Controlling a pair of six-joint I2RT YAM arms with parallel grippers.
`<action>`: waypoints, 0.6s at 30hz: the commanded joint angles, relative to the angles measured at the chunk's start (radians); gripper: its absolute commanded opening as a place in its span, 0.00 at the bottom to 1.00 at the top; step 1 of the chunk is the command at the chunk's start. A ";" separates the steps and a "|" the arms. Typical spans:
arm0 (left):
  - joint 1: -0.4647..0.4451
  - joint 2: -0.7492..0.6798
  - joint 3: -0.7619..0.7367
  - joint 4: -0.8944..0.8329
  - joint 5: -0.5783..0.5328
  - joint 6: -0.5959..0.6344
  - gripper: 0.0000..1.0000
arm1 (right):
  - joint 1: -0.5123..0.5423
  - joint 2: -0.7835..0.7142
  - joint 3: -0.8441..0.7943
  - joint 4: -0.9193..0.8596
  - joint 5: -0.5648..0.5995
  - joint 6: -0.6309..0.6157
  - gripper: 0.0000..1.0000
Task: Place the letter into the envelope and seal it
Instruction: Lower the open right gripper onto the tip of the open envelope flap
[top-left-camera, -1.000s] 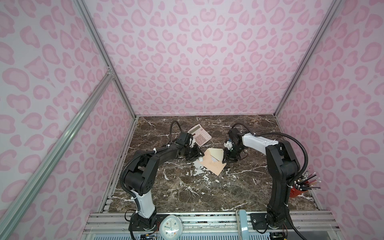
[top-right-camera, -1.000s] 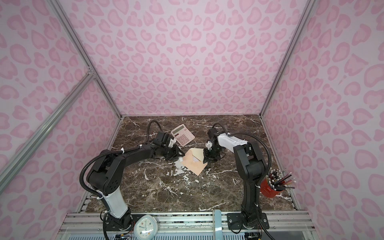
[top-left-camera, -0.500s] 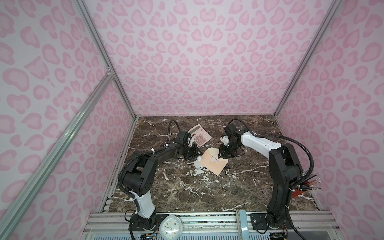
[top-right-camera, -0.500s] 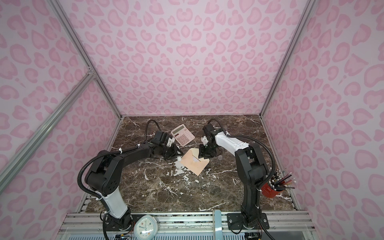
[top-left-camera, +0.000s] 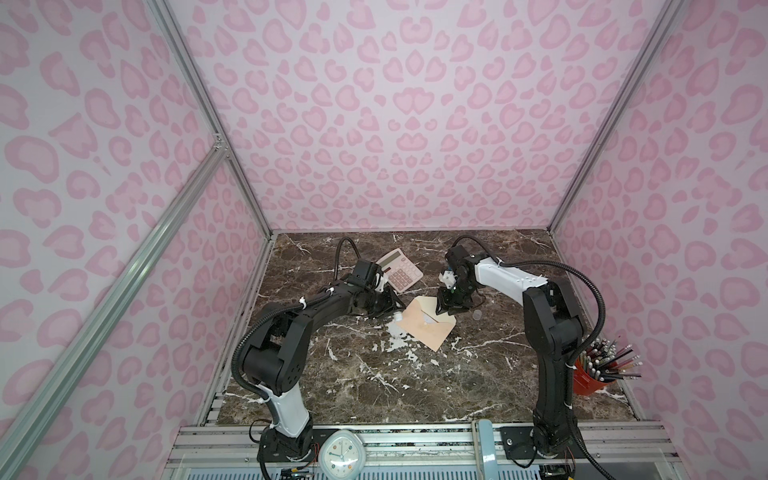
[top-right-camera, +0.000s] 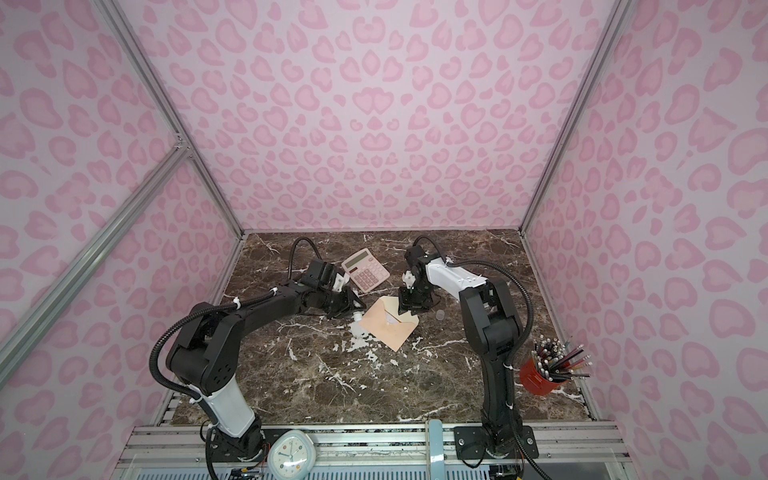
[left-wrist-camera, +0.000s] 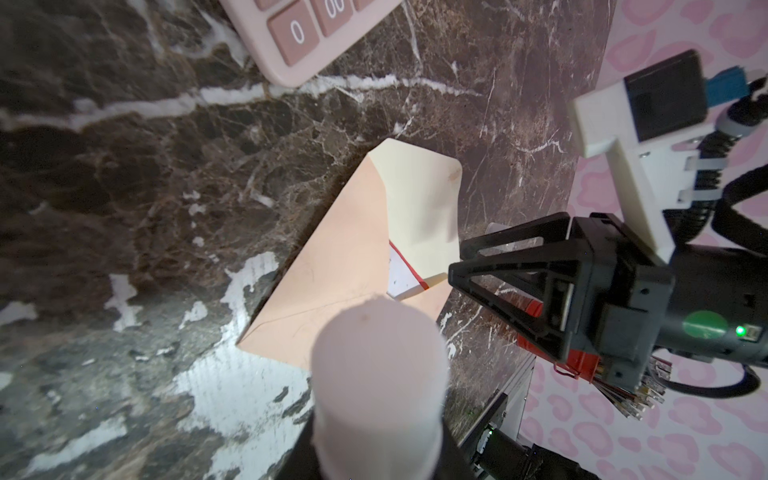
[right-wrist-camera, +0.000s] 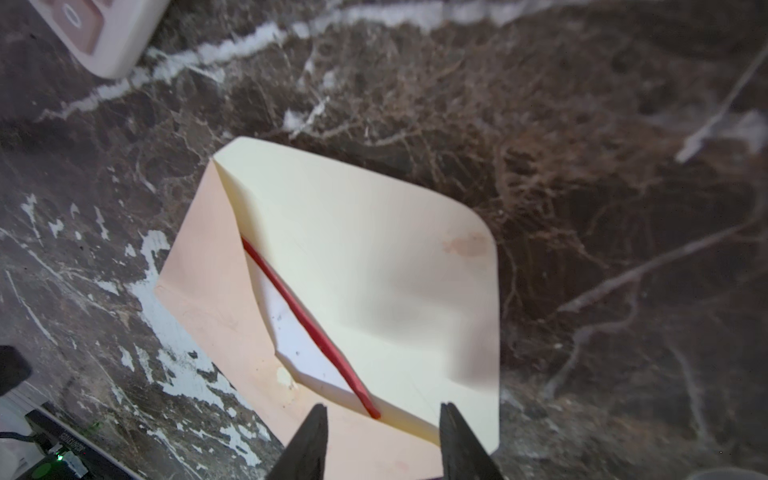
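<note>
Letter (right-wrist-camera: 291, 336) inside envelope (right-wrist-camera: 208, 299), flap (right-wrist-camera: 374, 257) open.
Right gripper (right-wrist-camera: 382, 411), 1 o'clock, parted, empty; left gripper (top-left-camera: 389, 306) clamps white cylinder (left-wrist-camera: 378, 374); red edge may snag flap.

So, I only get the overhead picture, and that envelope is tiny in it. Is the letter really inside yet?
Observer: Yes. The right wrist view shows the letter, red edge and all, tucked into the mouth of the envelope.
Operator: Sealed, then?
Observer: No. Up close, the cream flap is open, not folded down.
Operator: What's the left claw got?
Observer: Its wrist view shows a pale round stick in its grip.
</note>
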 joint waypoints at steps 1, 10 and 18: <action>0.001 0.001 0.014 -0.005 0.011 0.015 0.04 | 0.001 -0.006 -0.030 -0.001 -0.004 -0.005 0.46; 0.004 0.009 0.018 -0.005 0.018 0.023 0.04 | 0.008 -0.055 -0.160 0.026 0.001 0.019 0.45; 0.007 0.003 0.004 0.005 0.017 0.023 0.04 | 0.050 -0.124 -0.262 0.055 -0.005 0.096 0.44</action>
